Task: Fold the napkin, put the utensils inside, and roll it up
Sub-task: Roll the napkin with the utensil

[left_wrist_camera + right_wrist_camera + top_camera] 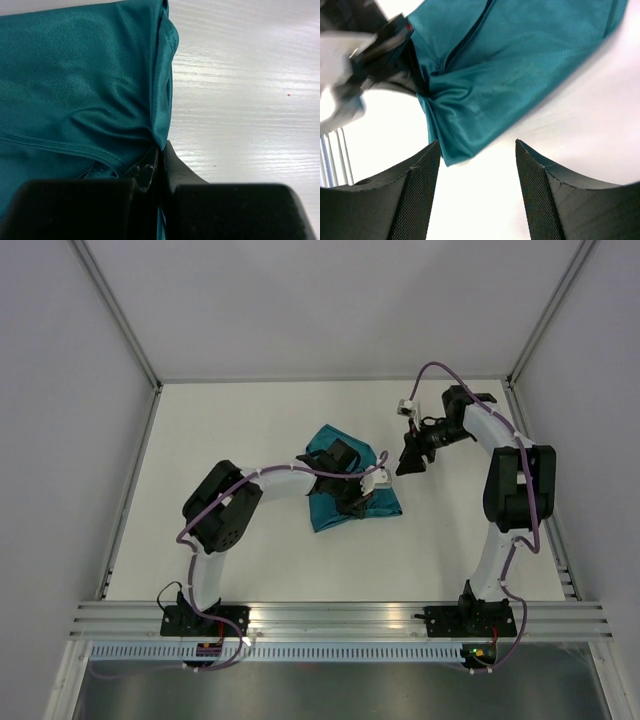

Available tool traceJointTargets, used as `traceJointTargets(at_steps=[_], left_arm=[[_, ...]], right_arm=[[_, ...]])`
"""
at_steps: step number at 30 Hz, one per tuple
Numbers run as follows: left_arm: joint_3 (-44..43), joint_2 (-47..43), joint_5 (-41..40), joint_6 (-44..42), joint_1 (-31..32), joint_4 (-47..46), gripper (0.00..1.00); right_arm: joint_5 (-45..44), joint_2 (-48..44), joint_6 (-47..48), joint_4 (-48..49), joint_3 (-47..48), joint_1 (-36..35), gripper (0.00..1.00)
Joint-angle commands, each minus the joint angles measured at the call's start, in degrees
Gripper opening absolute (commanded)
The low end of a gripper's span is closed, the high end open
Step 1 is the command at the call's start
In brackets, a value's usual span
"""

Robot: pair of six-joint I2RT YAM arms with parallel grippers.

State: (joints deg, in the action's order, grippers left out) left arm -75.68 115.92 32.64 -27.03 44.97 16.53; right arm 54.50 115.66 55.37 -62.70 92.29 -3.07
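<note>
One limp, slippery napkin (325,508), best taken at its folded edge: left gripper (159,156) pinches it centre-frame, right gripper (475,147) gapes empty.

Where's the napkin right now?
Top view: the napkin lies bunched near the table's middle, pinched near its lower edge by the left end effector, the open right end effector just to the right.

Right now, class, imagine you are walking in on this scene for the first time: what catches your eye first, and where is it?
The teal napkin stands out, bunched in loose folds at the middle of the white table. The left gripper is shut on the napkin's edge, pinching the cloth. The right gripper hangs open and empty just to the napkin's right.
</note>
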Motion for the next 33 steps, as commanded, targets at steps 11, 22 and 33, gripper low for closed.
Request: traceJointTargets(at_steps=[11, 22, 33], left_arm=[[-12.99, 10.20, 22.89, 9.71, -7.09, 13.60, 0.02], [-18.80, 16.27, 29.85, 11.73, -8.76, 18.01, 0.02], [-18.89, 17.41, 32.13, 11.82, -9.46, 18.62, 0.02]], right_arm=[[-8.77, -31.27, -3.60, 39.38, -36.38, -6.57, 0.71], [-27.25, -34.89, -4.57, 58.90, -51.42, -23.73, 0.75], [-32.52, -28.48, -3.35, 61.64, -51.16, -30.15, 0.76]])
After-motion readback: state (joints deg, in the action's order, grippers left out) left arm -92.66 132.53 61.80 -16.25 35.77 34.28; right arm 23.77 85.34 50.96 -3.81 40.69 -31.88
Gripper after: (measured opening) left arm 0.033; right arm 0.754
